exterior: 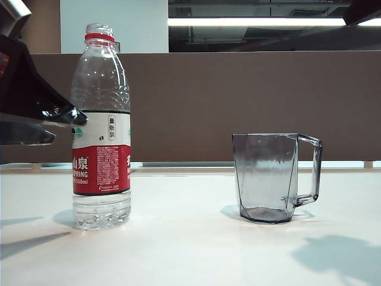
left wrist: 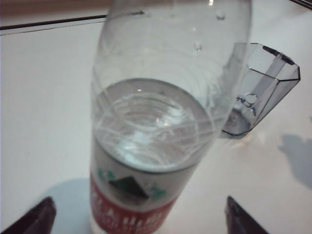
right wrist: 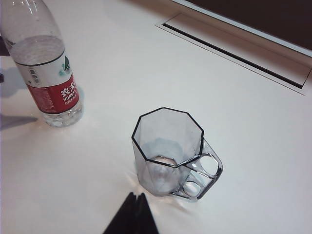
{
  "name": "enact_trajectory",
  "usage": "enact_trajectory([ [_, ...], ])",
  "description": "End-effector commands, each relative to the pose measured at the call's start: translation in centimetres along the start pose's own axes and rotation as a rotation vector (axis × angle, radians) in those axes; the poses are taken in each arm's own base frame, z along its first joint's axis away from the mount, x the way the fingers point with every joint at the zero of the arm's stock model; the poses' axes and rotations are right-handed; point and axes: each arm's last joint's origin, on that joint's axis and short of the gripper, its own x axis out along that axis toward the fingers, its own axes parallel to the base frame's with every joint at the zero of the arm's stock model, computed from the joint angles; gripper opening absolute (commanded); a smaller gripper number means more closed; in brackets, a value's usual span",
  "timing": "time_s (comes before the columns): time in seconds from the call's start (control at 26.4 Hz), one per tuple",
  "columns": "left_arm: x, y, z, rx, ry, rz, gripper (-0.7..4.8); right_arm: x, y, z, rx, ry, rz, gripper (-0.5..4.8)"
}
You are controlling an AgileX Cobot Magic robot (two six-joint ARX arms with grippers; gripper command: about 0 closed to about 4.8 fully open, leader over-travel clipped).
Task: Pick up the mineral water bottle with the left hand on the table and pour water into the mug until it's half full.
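Only one mineral water bottle (exterior: 101, 128), one mug (exterior: 275, 177); left hand (left wrist: 139, 217) jaws wide, empty; right gripper (right wrist: 132, 214) unclear.

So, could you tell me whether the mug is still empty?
Empty: the mug stands upright with its bare base visible and no water line.

bottle (exterior: 101, 128): clear, red-white label | mug (exterior: 271, 177): smoky grey | table (exterior: 190, 244): white

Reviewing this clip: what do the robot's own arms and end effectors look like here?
The left end effector is glossy black and angular, with flat, tapering fingers. Of the right end effector, only dark pointed fingertips show in its wrist view. No cables or markings are visible.
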Motion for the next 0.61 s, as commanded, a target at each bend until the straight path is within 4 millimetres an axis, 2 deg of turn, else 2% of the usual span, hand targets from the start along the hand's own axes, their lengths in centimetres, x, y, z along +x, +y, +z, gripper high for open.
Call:
enact_trajectory([
  [0.04,1.3,-0.3,0.4,0.04,-0.053,-0.055,4.79,-0.1,0.0,0.3,0.007,-0.021,0.005,-0.05],
  [0.61,4.0,0.5,-0.4,0.06,-0.088,-0.057,4.79,-0.1,0.0,0.3,0.006,-0.021,0.005,-0.05],
])
